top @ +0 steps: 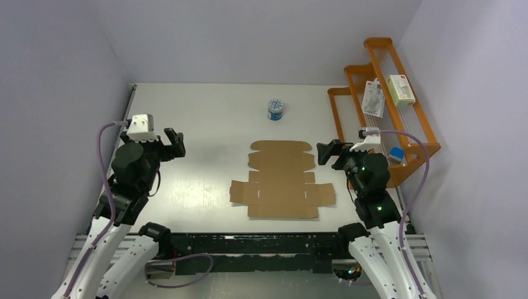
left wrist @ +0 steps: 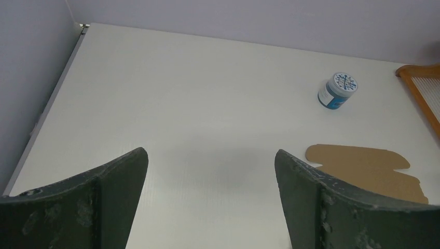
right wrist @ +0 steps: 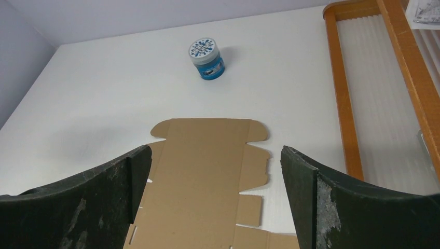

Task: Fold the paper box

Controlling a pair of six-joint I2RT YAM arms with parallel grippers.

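White table [top: 205,124] bears the flat paper box [top: 281,180].

Free passage over table [top: 205,124] left of cardboard sheet [top: 281,180]. Tin [top: 276,109] standing behind sheet, rack [top: 378,43] close on right, walls [top: 62,62] around.

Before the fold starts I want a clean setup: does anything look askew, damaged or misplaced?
Nothing stands out. The paper box lies flat, unfolded and square to the table; the round tin stands upright beyond it.
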